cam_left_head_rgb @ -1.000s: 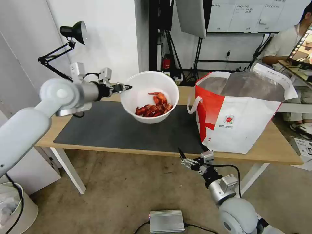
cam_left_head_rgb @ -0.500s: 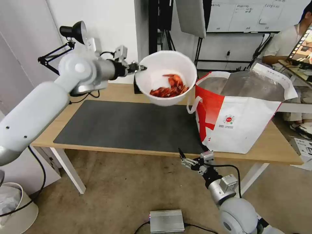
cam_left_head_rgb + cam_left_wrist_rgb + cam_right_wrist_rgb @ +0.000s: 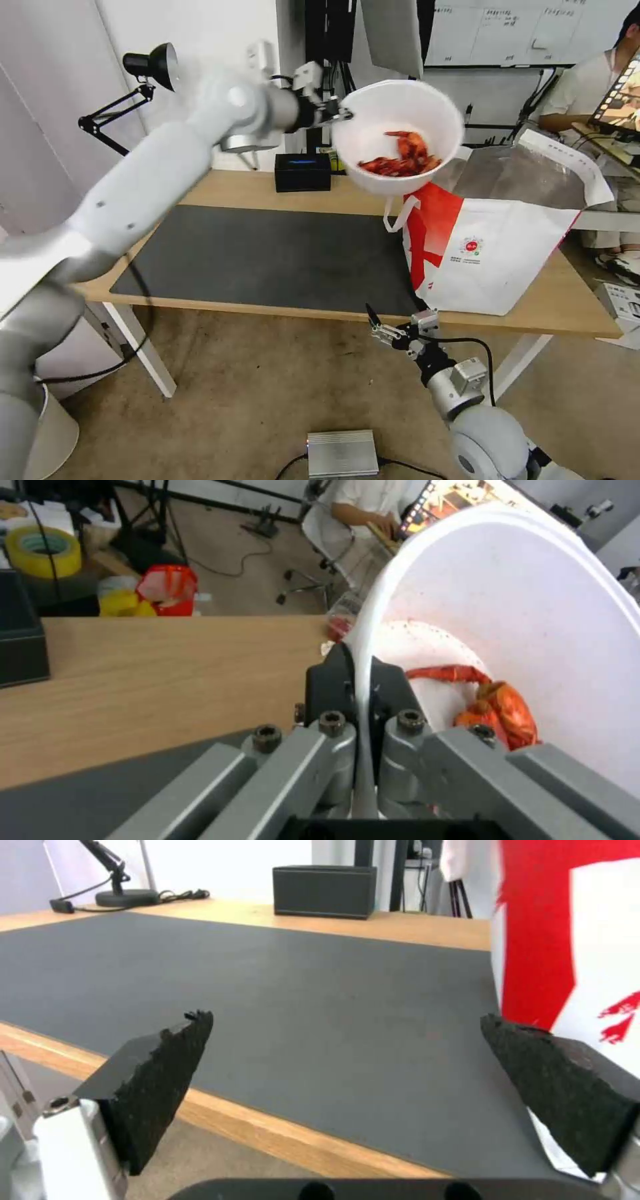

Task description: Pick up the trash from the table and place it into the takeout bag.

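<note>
Bowl (image 3: 398,137) pinched at rim by left end effector (image 3: 341,115), above bag (image 3: 497,230) edge; best kept level until fully over opening; right end effector (image 3: 381,328) wide, idle near table's front edge.

Nothing I can actually read. My head view shows a small round red logo (image 3: 471,245) on the white front of the takeout bag (image 3: 507,260) at the right of the frame, with lines of tiny print under it, too small to make out. At the upper right, whiteboard sheets (image 3: 497,30) carry rows of writing, also illegible. In my right wrist view a red printed mark (image 3: 620,1021) sits on the bag's white panel; I cannot tell what it is.
</note>
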{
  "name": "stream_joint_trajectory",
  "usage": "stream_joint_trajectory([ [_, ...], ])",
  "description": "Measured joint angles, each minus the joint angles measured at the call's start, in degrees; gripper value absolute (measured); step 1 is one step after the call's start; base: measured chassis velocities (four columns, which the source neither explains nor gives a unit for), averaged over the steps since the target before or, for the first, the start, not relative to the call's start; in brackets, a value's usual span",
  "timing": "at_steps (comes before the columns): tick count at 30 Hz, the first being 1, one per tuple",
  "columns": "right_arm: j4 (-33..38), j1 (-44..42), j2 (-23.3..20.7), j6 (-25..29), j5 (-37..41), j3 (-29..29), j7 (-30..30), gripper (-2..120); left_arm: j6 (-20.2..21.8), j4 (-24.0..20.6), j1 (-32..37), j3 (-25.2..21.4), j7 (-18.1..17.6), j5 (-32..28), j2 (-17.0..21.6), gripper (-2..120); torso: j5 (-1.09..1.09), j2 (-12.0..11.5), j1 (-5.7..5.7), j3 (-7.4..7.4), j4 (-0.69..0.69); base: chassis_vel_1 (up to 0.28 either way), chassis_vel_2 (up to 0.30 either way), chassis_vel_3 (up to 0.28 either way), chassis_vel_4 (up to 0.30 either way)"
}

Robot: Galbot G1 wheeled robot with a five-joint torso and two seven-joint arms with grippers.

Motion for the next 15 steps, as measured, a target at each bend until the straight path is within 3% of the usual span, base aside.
stream_joint_trajectory([
  [8, 0.0, 0.0, 0.0, 0.0, 0.0, 0.0, 0.0, 100, -0.12, 7.07, -3.66, 1.69, -0.64, -1.46, -4.61, 0, -0.02, 0.0, 0.0, 0.0, 0.02, 0.0, 0.0, 0.0, 0.0],
  [15, 0.0, 0.0, 0.0, 0.0, 0.0, 0.0, 0.0, 100, -0.52, 9.89, -5.54, 1.9, -1.32, -3.96, -6.75, 0, -0.03, 0.0, 0.0, -0.01, 0.04, 0.0, 0.0, 0.0, 0.0],
])
